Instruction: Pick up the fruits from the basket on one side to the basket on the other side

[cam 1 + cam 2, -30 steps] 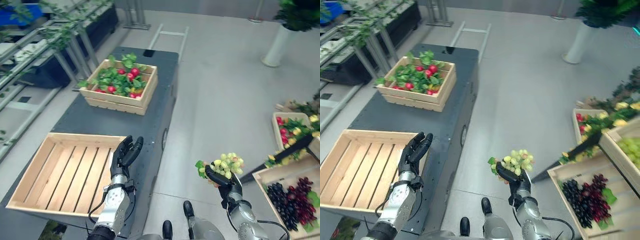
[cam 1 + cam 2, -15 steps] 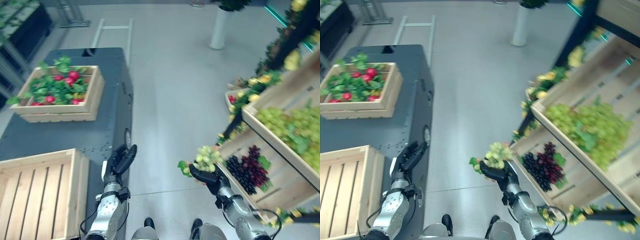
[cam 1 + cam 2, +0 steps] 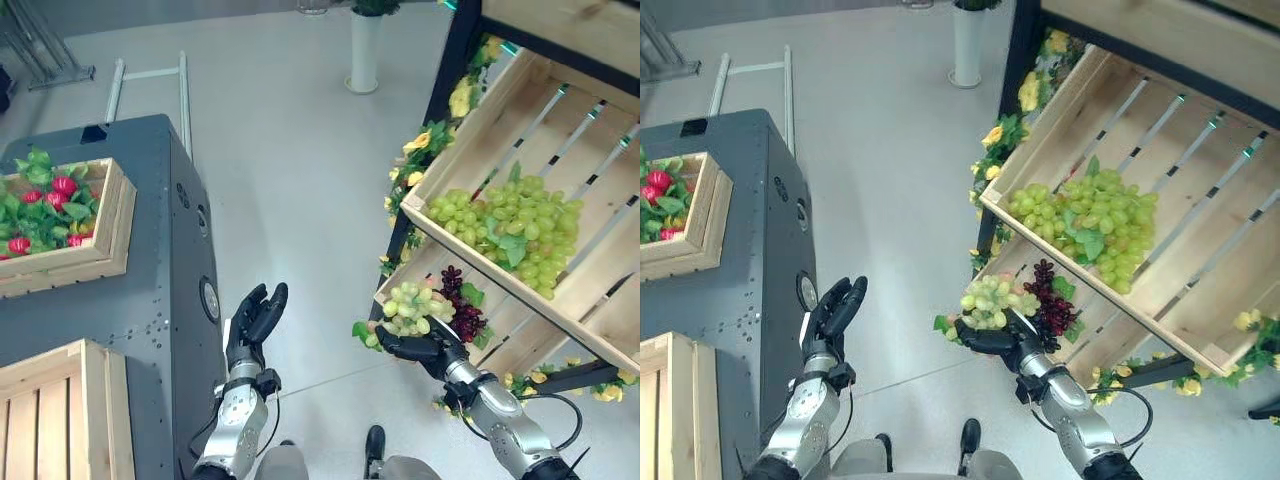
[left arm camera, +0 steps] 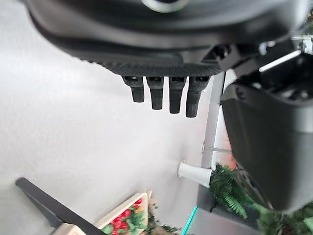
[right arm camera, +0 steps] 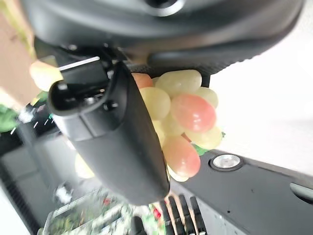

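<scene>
The left eye view shows a tall shelf with a big tilted wooden crate (image 3: 470, 140) holding a pile of green grapes (image 3: 505, 225), a lower crate (image 3: 505, 325) with dark grapes (image 3: 462, 305), and across the bare grey floor (image 3: 290, 160) a dark table (image 3: 150, 280) with an empty wooden crate (image 3: 45, 410) and a crate of red fruit and leaves (image 3: 60, 220). The right hand (image 3: 415, 345) has its fingers curled around a small bunch of pale green grapes (image 3: 410, 308), held up in the air just in front of the lower crate, so this bunch looks picked but not yet put down, and plenty of grapes are left on the shelf. The left hand (image 3: 250, 325) is held up with straight fingers and nothing in it, close to the table's edge, and there seems to be open room between shelf and table to carry the bunch across.
</scene>
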